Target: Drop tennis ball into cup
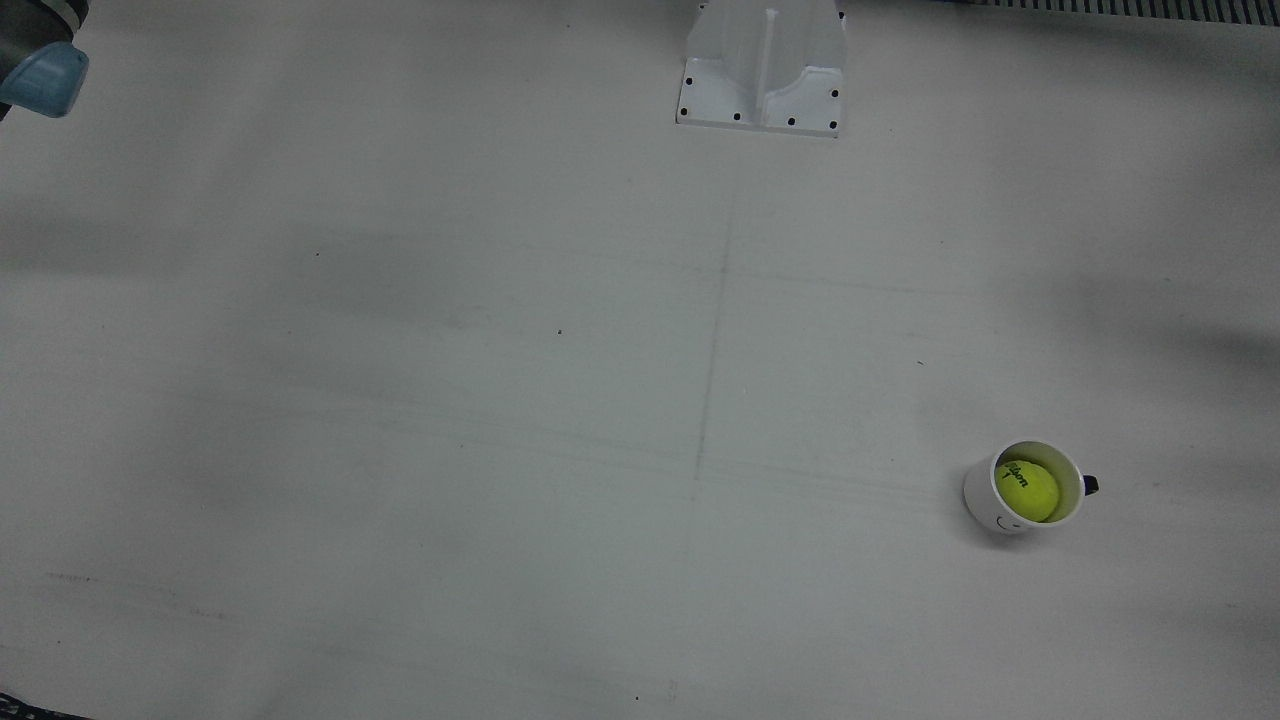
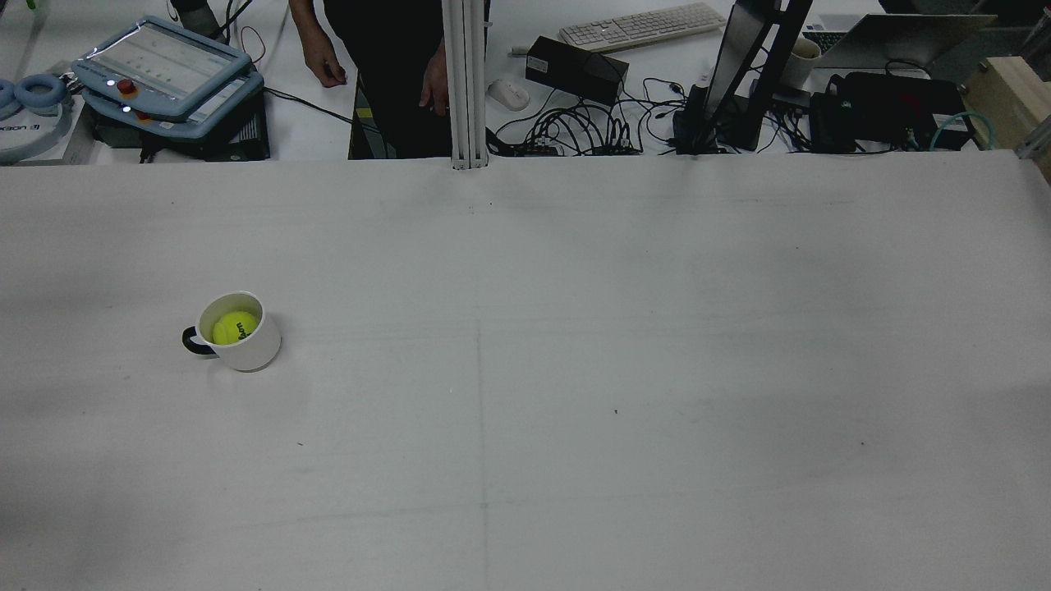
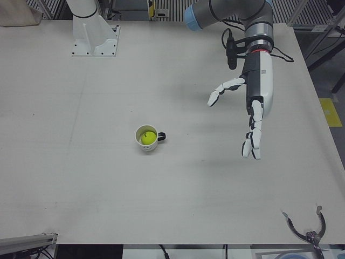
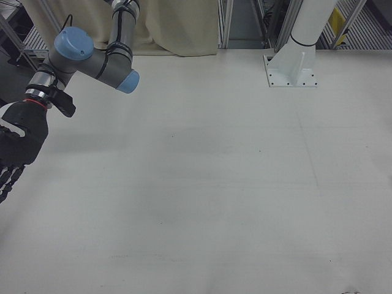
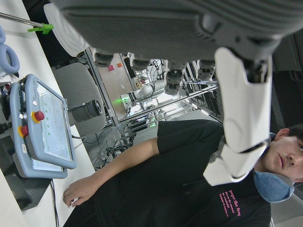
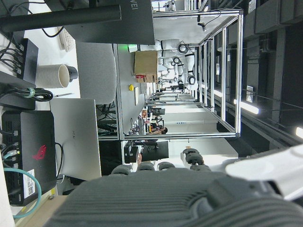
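Note:
A white cup [image 1: 1020, 490] with a dark handle stands upright on the table, and the yellow tennis ball [image 1: 1028, 489] lies inside it. Cup [image 2: 240, 331] and ball [image 2: 235, 327] also show in the rear view, and the cup [image 3: 147, 138] with the ball [image 3: 147, 137] in the left-front view. My left hand [image 3: 253, 110] is open and empty, fingers spread and pointing nearly level, raised well away from the cup toward the table's side edge. My right hand [image 4: 17, 147] is at the left edge of the right-front view, fingers apart and empty, far from the cup.
A white arm pedestal [image 1: 762, 70] is bolted at the back of the table. Beyond the table's far edge stand a teach pendant [image 2: 164, 70], cables, a keyboard and a person [image 2: 386, 66]. A metal tool [image 3: 310, 232] lies off the table's corner.

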Robot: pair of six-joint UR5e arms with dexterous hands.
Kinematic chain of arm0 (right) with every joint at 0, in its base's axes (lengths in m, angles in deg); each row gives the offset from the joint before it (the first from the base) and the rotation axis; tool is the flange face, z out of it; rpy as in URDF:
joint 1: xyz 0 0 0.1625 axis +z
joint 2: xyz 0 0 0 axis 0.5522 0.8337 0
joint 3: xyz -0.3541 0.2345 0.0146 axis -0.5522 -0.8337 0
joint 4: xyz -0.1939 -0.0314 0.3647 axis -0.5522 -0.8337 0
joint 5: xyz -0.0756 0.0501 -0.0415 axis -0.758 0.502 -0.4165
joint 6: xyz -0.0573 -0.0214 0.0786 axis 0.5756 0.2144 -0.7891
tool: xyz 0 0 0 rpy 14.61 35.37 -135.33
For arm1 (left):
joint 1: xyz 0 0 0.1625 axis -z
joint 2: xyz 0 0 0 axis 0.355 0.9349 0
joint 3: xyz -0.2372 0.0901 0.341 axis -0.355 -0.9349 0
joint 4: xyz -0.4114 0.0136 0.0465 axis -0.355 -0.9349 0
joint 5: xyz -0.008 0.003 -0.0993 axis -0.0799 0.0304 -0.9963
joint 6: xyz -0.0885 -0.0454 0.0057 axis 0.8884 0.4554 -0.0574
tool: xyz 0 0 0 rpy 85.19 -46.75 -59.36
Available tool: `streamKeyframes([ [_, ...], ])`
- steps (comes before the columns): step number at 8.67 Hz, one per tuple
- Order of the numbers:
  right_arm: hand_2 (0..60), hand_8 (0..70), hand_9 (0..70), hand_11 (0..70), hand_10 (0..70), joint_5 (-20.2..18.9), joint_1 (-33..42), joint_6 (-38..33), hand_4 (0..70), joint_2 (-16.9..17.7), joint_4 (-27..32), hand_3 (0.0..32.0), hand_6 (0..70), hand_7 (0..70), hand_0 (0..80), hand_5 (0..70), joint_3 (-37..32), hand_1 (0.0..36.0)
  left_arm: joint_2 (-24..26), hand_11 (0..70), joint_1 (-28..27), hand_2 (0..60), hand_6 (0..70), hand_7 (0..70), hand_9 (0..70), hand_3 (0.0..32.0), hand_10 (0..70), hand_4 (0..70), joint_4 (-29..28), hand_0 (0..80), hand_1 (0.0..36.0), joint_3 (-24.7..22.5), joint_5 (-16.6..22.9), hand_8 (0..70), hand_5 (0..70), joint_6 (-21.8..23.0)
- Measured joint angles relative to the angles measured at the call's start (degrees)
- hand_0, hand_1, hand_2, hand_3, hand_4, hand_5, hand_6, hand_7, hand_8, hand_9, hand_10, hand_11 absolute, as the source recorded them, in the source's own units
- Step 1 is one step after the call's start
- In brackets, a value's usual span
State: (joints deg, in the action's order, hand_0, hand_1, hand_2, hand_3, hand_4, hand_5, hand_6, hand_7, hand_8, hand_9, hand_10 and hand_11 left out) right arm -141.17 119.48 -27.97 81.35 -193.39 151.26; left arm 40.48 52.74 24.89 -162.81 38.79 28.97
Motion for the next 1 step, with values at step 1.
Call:
streamKeyframes([
  [1, 0.0, 0.0, 0.0, 0.0, 0.0, 0.00, 0.00, 0.00, 0.0, 0.00, 0.00, 0.0, 0.0, 0.0, 0.0, 0.0, 0.00, 0.0, -0.60, 3.7, 0.47, 60.0, 8.9, 5.9, 0.0, 15.6, 0.5, 0.0, -0.22, 50.2, 33.5, 0.00, 0.12, 1.5, 15.3, -0.01],
])
